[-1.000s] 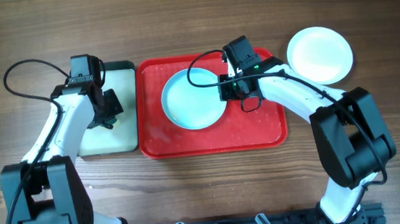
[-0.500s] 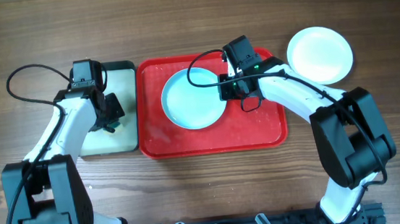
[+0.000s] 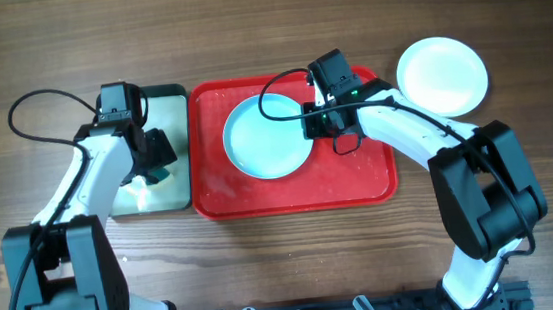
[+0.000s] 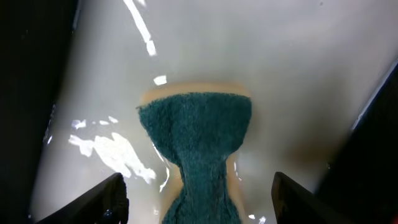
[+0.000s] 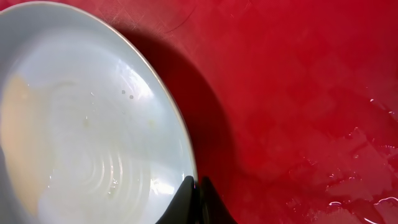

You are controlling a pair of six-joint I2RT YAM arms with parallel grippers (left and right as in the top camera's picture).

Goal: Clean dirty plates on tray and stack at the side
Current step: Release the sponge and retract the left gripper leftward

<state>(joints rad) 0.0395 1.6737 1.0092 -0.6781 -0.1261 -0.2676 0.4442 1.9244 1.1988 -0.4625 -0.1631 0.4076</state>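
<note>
White plate (image 3: pixel 441 75) is sitting aside; right tool (image 5: pixel 198 186) is pinching the blue plate (image 3: pixel 267 136) by its rim on the red tray (image 3: pixel 359 183), left tool (image 4: pixel 199 191) is gaping over a sponge (image 4: pixel 196 124), wiping apparently over.

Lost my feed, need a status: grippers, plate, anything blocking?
Left gripper open over teal cloth in the small tray. Right gripper shut on blue plate rim, plate on red tray. Nothing blocking it.
</note>
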